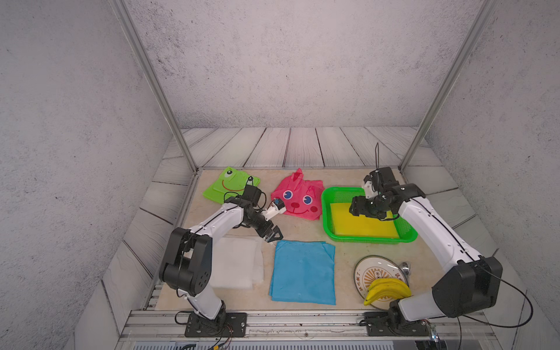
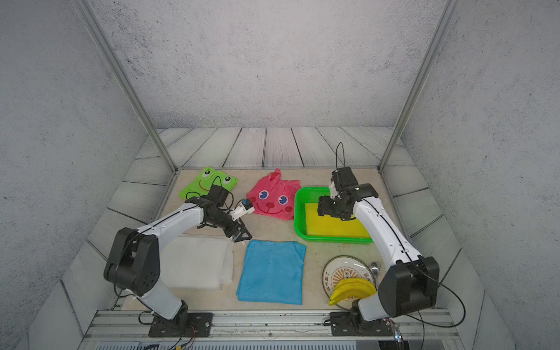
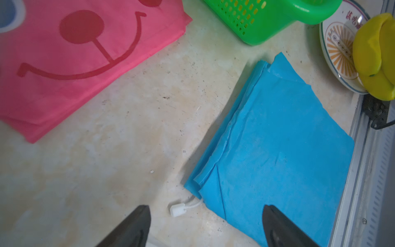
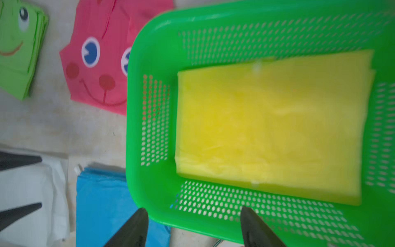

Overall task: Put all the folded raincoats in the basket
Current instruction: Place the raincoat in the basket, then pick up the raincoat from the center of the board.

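The green basket [image 1: 325, 212] [image 2: 298, 218] [image 4: 149, 53] stands at the right of the table, with a folded yellow raincoat [image 1: 363, 227] [image 4: 271, 128] lying flat inside it. My right gripper [image 1: 353, 209] [image 4: 193, 210] hovers over the basket, open and empty. A folded blue raincoat [image 1: 303, 272] [image 3: 277, 139] lies on the table at the front centre. My left gripper [image 1: 274, 238] [image 3: 207, 207] hangs open just above its far left corner. A white cord toggle [image 3: 177, 209] lies between the fingers, untouched.
A pink folded raincoat [image 1: 298, 200] and a green frog one [image 1: 225, 185] lie at the back. A white folded one [image 1: 236, 263] sits under my left arm. A plate [image 1: 372, 266] with bananas [image 1: 388, 291] and a spoon [image 1: 404, 268] is at the front right.
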